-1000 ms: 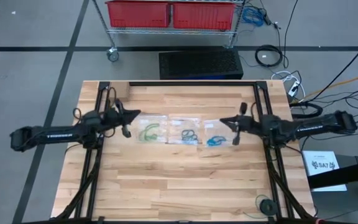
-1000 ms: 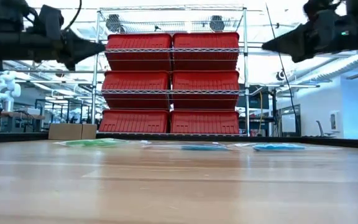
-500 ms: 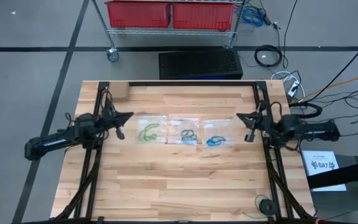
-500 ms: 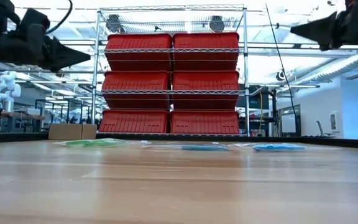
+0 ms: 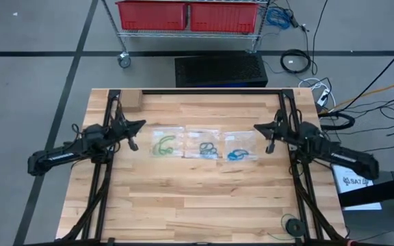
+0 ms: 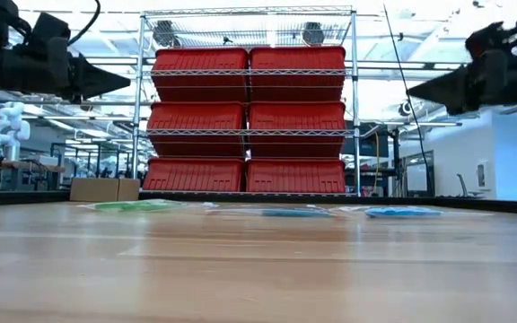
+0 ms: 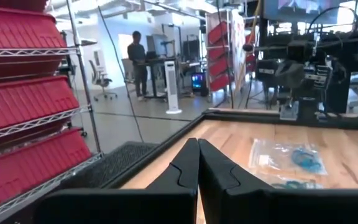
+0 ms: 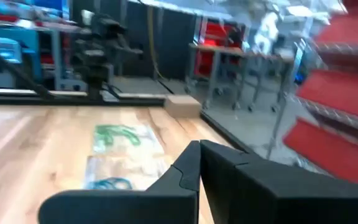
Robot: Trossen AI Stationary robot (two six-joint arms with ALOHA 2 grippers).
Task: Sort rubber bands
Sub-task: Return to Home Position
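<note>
From above, we see the green, teal and blue rubber bands (image 5: 164, 145) bagged in a row on the tabletop (image 5: 183, 205), nearer its far edge. The left gripper (image 5: 139, 124) and right gripper (image 5: 258, 128) hang off the row's ends, touching nothing. Level with the table, the clear bags (image 6: 290, 213) are mere slivers, so we cannot read their seals. Both wrist views show fingers (image 7: 185, 168) pressed together, empty. An unsealed zip could perhaps spill bands later.

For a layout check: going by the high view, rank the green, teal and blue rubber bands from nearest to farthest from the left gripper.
1. green rubber bands: left end of the row, just beyond the left gripper.
2. teal rubber bands: middle of the row.
3. blue rubber bands: right end of the row, on the far side of the table.
</note>
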